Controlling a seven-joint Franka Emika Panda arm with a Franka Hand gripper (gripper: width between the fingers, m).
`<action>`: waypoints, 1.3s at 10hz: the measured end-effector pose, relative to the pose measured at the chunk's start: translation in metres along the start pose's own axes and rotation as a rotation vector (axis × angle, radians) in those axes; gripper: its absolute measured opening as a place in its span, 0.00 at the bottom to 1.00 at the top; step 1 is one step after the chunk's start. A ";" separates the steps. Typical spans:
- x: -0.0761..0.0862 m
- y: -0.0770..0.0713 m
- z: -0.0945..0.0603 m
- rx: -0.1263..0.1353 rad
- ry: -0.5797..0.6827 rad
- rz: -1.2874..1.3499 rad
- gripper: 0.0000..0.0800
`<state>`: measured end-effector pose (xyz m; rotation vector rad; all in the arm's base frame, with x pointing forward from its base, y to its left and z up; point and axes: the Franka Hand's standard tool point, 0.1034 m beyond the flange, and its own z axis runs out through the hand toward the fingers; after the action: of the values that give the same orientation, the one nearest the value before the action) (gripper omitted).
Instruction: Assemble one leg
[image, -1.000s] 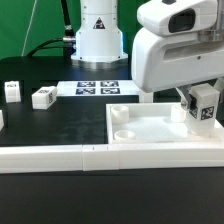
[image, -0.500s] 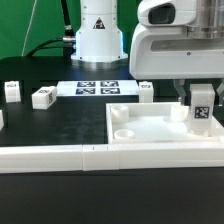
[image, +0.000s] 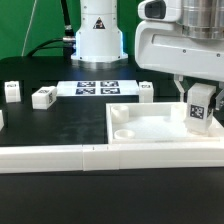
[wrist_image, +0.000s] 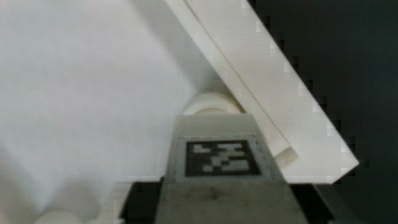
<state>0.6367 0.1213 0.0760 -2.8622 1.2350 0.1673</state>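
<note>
My gripper (image: 196, 97) is shut on a white leg (image: 199, 108) with a black-and-white tag on its face. It holds the leg upright over the near right corner of the large flat white square panel (image: 150, 133). In the wrist view the leg (wrist_image: 226, 150) fills the space between my dark fingers (wrist_image: 146, 200), and its tip points at a round corner hole (wrist_image: 210, 102) of the panel (wrist_image: 89, 90). Whether the leg is seated in the hole I cannot tell. Four more legs lie on the black table: one (image: 44, 97), another (image: 11, 91), a third, and a fourth (image: 146, 92) behind the panel.
The marker board (image: 95, 88) lies at the back of the table before the robot base (image: 98, 35). A white rail (image: 60, 158) runs along the table's front edge. Another round hole (image: 125, 132) sits at the panel's near left corner.
My gripper with the leg has shifted slightly and the wrist has turned over the panel's near right corner. The other legs have not moved.
</note>
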 end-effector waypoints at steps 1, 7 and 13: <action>-0.001 -0.001 0.000 0.000 0.002 0.097 0.36; -0.001 -0.001 0.000 0.006 -0.007 0.239 0.69; -0.003 -0.003 0.000 0.005 -0.002 -0.490 0.81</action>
<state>0.6369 0.1256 0.0764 -3.0462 0.4995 0.1527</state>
